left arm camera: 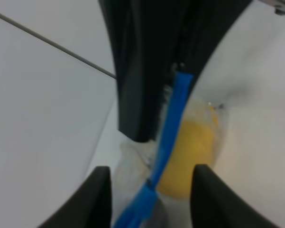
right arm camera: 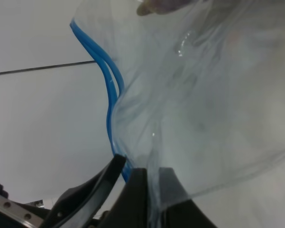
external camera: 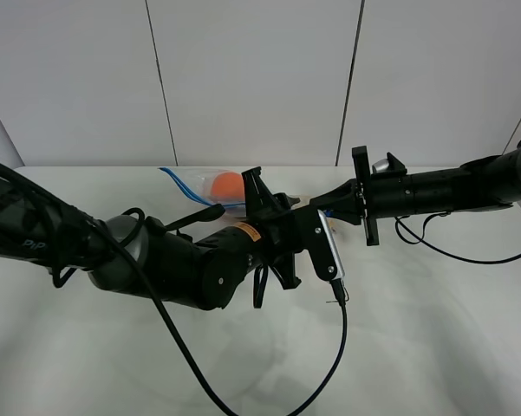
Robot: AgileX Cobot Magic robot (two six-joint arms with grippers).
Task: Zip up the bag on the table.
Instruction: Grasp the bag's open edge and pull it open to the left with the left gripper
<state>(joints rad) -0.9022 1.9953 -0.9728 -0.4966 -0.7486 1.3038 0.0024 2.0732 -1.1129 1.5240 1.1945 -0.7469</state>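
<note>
The right gripper [right arm camera: 151,179] pinches the bag [right arm camera: 204,95] on the counter [external camera: 433,329]; the left gripper [left arm camera: 149,190], jaws apart, straddles its blue zipper [left arm camera: 173,118].

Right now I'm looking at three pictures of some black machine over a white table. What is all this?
It is a robot with two black arms, each ending in a gripper. One picture looks down from high up; the other two come from cameras on the wrists. On the white table lies a clear plastic bag with a blue zipper strip, an orange fruit and a yellow fruit inside. The right gripper is pinched shut on the bag beside the strip. The left gripper stands open, with the strip between its fingers.
</note>
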